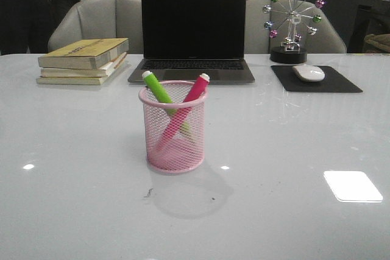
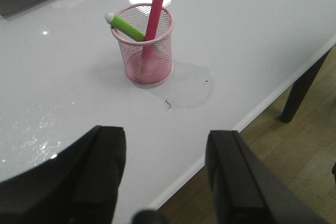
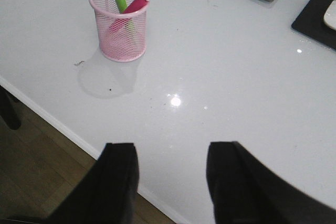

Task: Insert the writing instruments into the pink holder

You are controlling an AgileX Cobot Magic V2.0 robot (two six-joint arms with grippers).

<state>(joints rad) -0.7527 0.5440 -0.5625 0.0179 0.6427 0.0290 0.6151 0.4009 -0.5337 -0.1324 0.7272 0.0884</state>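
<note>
Seemingly glossy white table (image 1: 292, 144), office.

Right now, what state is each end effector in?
Left end effector: open, holding nothing, back from the pink wire-mesh pen cup.
Right end effector: open, holding nothing.

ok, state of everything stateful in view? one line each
pink holder: upright, holds both markers
green marker: in holder, leaning left
pink marker: in holder, leaning right, crossing the green
laptop: lid open, screen dark
left gripper: open, empty
right gripper: open, empty
</note>
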